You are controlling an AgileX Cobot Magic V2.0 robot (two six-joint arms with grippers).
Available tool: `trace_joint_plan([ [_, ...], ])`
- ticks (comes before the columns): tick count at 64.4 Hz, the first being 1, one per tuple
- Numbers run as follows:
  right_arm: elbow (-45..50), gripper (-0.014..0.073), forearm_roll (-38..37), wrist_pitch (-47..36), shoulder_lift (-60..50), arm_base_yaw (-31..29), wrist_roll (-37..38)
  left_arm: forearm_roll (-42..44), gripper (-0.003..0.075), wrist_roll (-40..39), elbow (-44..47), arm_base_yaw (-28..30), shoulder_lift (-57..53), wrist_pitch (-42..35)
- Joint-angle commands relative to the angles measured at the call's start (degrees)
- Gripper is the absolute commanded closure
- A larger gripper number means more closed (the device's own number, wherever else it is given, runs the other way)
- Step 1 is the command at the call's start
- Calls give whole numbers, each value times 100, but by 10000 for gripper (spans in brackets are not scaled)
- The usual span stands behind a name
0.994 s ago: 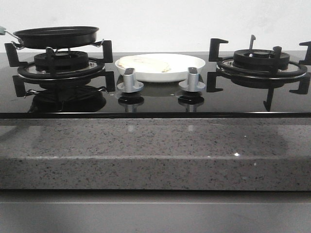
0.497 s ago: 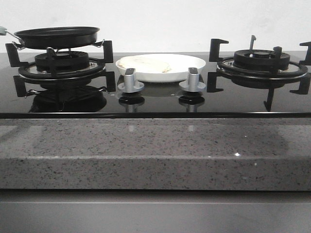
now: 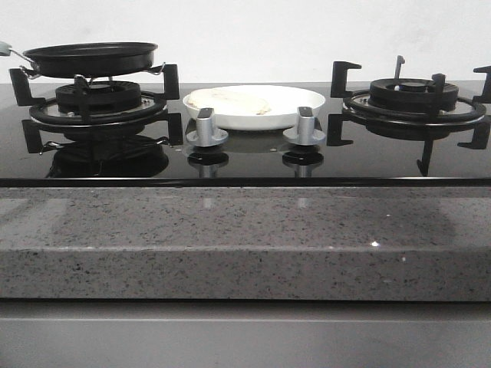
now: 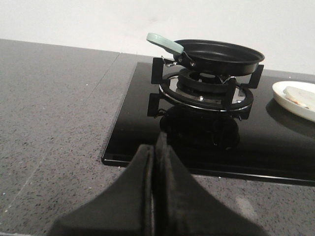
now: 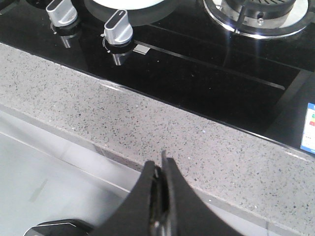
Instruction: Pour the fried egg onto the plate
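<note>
Both pincers, left gripper (image 4: 153, 147) and right gripper (image 5: 160, 169), are pressed together on nothing, near the granite countertop (image 3: 245, 238) front edge. Farther back, the fried egg (image 3: 229, 99) lies on the plate (image 3: 295, 107) mid-hob, behind two knobs (image 3: 206, 127); the frying pan (image 3: 90, 57) sits on the left burner (image 3: 96, 103).

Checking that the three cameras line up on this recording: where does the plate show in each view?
Front view: the plate sits mid-stove between the two burners, behind the two knobs, with the fried egg on it.
Left wrist view: only its left part shows at the right edge.
Right wrist view: just a sliver of rim at the top edge.
Shared landmark: the black glass stove top, seen in all three.
</note>
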Motion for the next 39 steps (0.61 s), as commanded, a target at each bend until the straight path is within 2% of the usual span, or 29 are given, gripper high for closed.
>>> trace_joint_plan([
  [1, -124, 662, 6, -355, 18, -16, -59, -68, 739, -107, 74, -7, -115, -1069],
  [8, -124, 662, 6, -355, 18, -16, -59, -182, 739, -92, 298, -7, -115, -1302],
  [22, -124, 662, 6, -355, 18, -16, -59, -182, 739, -82, 292, -7, -115, -1096],
  [28, -124, 662, 6, -355, 18, -16, -59, 226, 739, -82, 292, -1, -115, -1091],
  [39, -124, 662, 6, -355, 18, -16, -59, 241, 739, -82, 292, -1, -115, -1091],
])
